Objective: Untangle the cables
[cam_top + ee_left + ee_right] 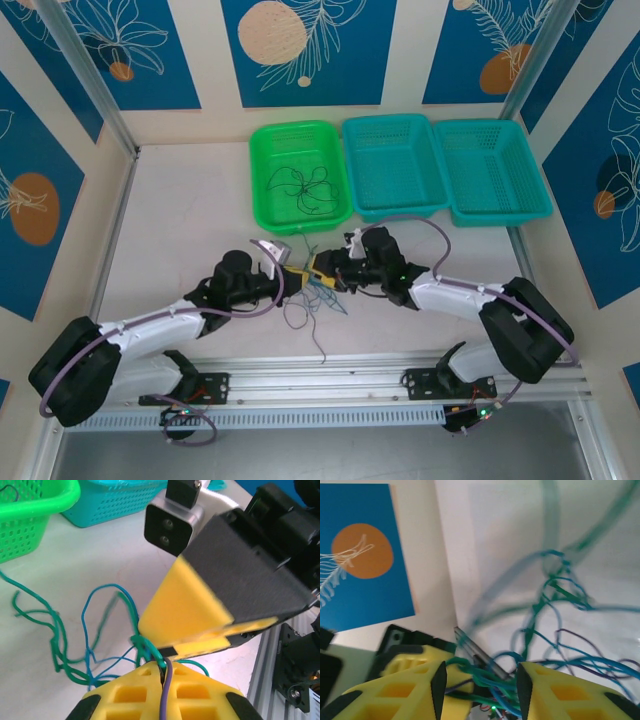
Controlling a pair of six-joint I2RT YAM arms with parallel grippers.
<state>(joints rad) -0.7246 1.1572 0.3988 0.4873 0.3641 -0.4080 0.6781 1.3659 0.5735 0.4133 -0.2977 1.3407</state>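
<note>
Both arms (160, 325) bent inward; L tool (162, 669) clamps cables (142, 644), R tool (480, 680) apart, prob. astride.

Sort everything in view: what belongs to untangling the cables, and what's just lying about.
Job in hand: tangled cables, left gripper, right gripper, green basket holding loose strands.
Lying about: middle teal basket, right teal basket.
</note>
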